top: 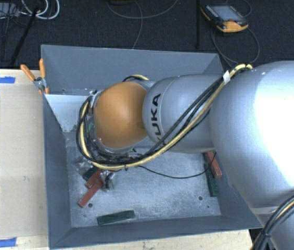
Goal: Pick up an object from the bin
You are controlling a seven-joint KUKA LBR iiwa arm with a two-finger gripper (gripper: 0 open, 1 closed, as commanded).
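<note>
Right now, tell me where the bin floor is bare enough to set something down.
The bin floor is bare in the middle, between the brown stick by the gripper and the red strip and dark strip at the right wall. The dark green bar lies at its lower left. It is crowded around the gripper.

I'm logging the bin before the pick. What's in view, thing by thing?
left red-brown bar: one, red-brown, floor lower left, upper end at the gripper
flat green bar: one, dark green, by the near wall
right red-brown bar: one, red-brown, floor right, beside the arm
thin green stick: one, dark green, next to the right red-brown bar
bin: one, grey
arm: one, silver, orange wrist cover, from the right
gripper: one, dark, under the cover
</note>
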